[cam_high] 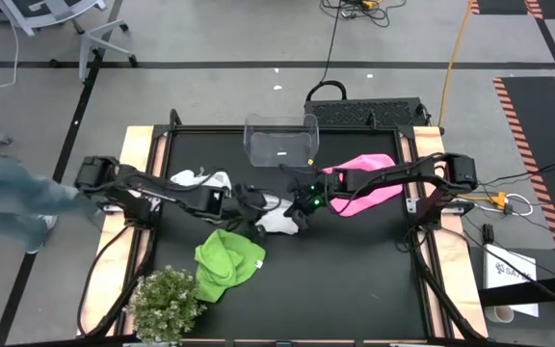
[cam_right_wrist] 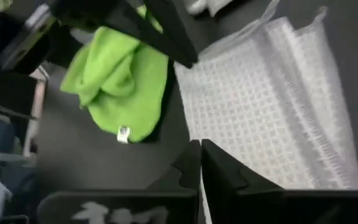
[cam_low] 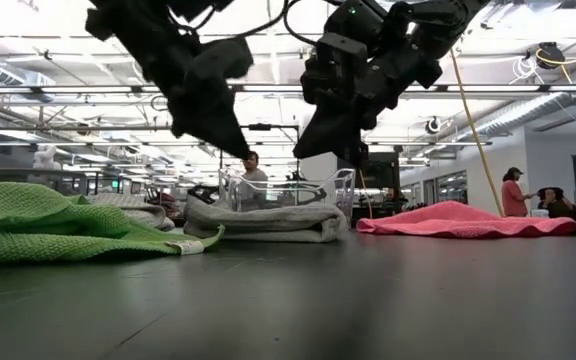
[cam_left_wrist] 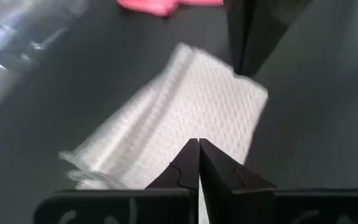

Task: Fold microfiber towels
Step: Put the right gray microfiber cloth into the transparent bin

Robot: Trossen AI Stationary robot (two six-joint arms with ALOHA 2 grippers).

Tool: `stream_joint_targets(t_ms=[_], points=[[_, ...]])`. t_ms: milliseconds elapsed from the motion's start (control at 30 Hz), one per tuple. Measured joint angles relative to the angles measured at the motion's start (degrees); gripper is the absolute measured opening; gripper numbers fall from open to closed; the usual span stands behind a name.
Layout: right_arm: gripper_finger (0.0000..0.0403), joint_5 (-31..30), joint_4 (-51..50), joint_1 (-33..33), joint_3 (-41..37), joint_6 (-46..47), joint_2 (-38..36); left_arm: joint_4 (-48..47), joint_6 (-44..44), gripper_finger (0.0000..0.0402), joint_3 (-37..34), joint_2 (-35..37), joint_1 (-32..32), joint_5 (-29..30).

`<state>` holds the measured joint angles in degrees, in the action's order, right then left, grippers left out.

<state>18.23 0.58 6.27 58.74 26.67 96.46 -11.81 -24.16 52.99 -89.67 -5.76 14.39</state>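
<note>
Black table (cam_high: 355, 280), with pink towel (cam_high: 369, 183) spread near the right edge, lime towel (cam_high: 224, 262) bunched at front left beside the plant (cam_high: 167, 301), clear bin (cam_high: 279, 140) at the back, crumpled white towel (cam_high: 200, 180) left of centre. At mid-table, folded white towel (cam_high: 279, 217) lying flat between both arms. Above it, left gripper (cam_left_wrist: 198, 149) and right gripper (cam_right_wrist: 200, 149) hovering, fingers pressed together, nothing held.

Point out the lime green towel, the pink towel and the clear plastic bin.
lime green towel (cam_high: 224, 262), high view, centre of the cloth
pink towel (cam_high: 379, 193), high view, bare right part
clear plastic bin (cam_high: 279, 120), high view, back rim
</note>
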Motion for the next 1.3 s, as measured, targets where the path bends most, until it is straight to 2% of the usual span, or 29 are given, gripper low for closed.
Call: stream_joint_targets(t_ms=[200,467,667,833,1000,1300], points=[[0.0001,-9.38,4.83,-2.54,-2.46,-5.58,0.07,9.31,2.83,0.0004,0.09,-6.54,-0.01,-3.91],[0.0000,-13.31,23.45,-3.03,-13.46,-1.98,0.09,9.09,6.36,0.0004,0.10,-10.79,0.10,-3.42],[0.0000,-15.29,29.96,-3.07,-15.12,-4.03,1.10,8.49,7.62,0.0003,0.14,-12.55,1.26,-3.31],[0.0000,-13.16,37.08,-3.72,-15.12,0.13,7.15,7.96,7.34,0.0004,0.11,-14.43,2.37,-3.53],[0.0000,-11.75,36.07,-4.76,-15.15,0.58,7.90,10.68,4.30,0.0007,0.26,-16.59,2.65,-3.88],[0.0000,-14.02,34.62,-4.89,-15.19,-4.82,9.07,14.95,2.59,0.0006,0.26,-18.10,2.62,-5.18]])
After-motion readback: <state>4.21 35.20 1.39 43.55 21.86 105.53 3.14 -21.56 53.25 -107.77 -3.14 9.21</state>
